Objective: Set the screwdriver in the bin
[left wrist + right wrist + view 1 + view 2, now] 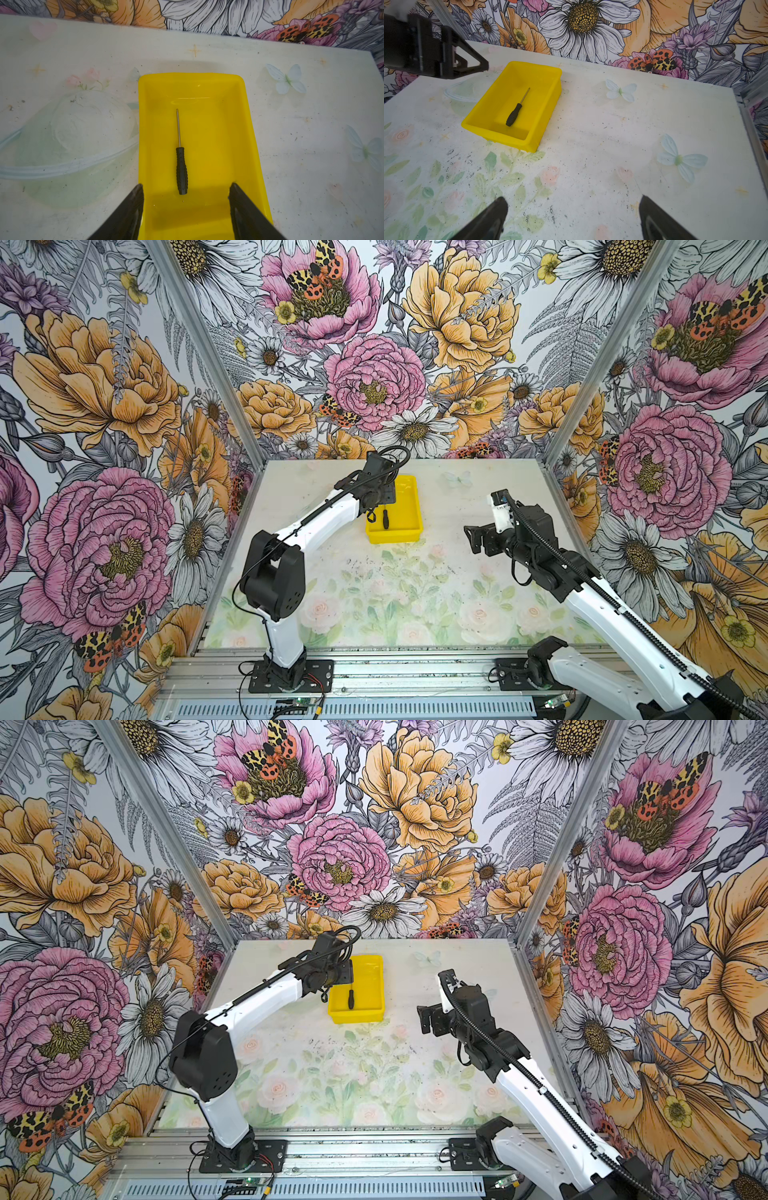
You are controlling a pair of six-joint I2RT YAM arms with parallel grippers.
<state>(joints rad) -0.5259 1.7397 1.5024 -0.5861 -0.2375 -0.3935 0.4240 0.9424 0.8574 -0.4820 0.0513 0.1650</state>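
**Screwdriver, small, black-handled: lying in the yellow bin**

Item: small slim screwdriver point(180, 158) with a ribbed black handle and a thin metal shaft.

Location: it lies flat on the floor of the bright yellow rectangular shallow plastic bin point(218, 135). It runs along the bin's long side and is clear of every wall. That is the way it fits with room to spare. The bin stands on the pale flower-printed table point(591, 135).

Left gripper point(186, 184): it hangs above the handle end of the tool. Its black fingers are spread wide to either side, touch nothing and hold nothing. I judge that the wide spread leaves the tool free on the floor.

Right gripper point(573, 198): it is over bare table, well apart from the bin. Its fingers are wide apart and empty, and I judge it parked out of the way.

Status: the placement looks complete. Only lifting the left arm clear seems left.
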